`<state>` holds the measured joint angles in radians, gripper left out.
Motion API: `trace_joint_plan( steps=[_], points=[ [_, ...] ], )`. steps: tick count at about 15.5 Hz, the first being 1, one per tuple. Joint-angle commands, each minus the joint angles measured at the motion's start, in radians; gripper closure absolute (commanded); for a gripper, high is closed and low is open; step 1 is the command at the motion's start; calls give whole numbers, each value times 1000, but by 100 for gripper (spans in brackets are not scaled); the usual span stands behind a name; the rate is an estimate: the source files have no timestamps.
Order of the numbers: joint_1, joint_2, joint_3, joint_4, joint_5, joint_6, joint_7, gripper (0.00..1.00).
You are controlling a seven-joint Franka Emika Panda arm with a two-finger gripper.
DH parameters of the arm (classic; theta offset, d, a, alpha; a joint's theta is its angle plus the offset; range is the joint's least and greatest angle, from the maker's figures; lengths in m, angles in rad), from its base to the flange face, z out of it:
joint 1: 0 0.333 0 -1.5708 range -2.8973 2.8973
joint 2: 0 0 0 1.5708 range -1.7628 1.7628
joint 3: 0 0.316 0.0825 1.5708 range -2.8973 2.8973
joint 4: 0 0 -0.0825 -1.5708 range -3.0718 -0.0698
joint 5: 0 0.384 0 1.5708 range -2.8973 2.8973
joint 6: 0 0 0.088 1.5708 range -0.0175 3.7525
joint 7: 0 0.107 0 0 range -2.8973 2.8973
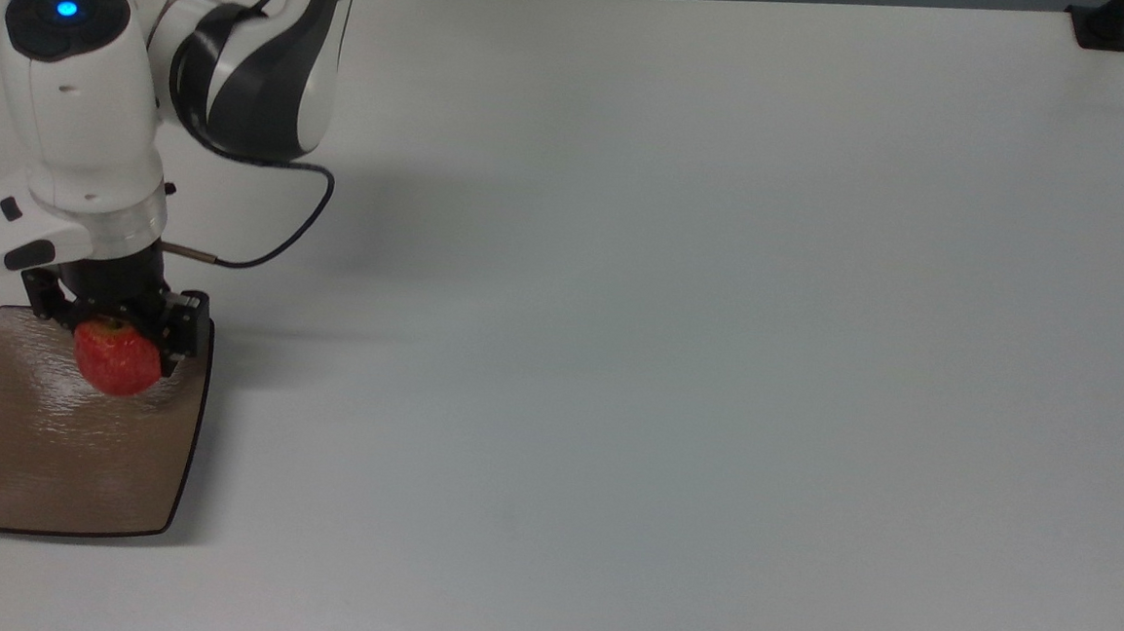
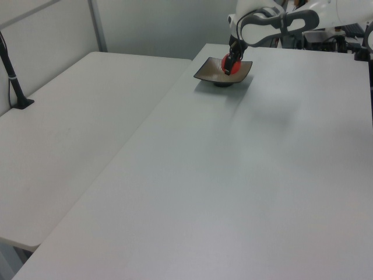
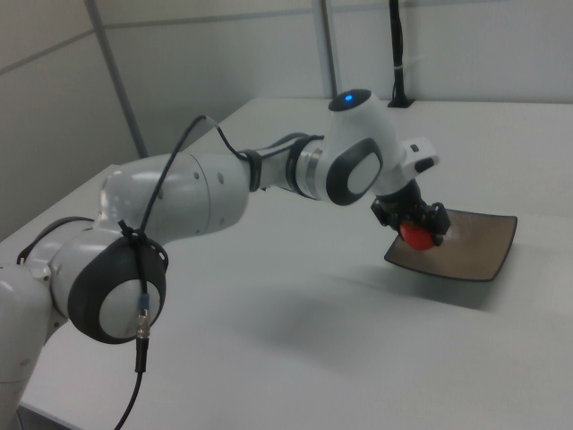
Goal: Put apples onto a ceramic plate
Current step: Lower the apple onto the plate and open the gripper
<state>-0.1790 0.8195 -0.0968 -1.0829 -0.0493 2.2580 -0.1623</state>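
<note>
Pincer point(image 1: 117, 332) clamped on the red apple point(image 1: 116, 359), held over the square tan plate point(image 1: 55, 460) near its far edge — the top view's upper edge. The open plate surface lies directly beneath — contact between apple and plate cannot be told.

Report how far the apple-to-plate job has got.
Done: the apple is picked up and carried over the ceramic plate; in the top view it sits above the plate's upper part.

In hand: the gripper holds the apple, fingers clamped on it.

Left: lower it if needed, open the fingers, and withdraw. Whether the apple already touches the plate cannot be told.
</note>
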Motion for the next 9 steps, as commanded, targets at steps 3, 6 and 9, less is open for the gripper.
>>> trace_joint_plan(
  steps=[3, 6, 9],
  points=[
    [-14, 79, -14, 41, -32, 130, 29, 97],
    [-25, 92, -11, 40, -46, 172, 29, 87],
    [-28, 95, -8, 35, -46, 193, 35, 50]
  ],
)
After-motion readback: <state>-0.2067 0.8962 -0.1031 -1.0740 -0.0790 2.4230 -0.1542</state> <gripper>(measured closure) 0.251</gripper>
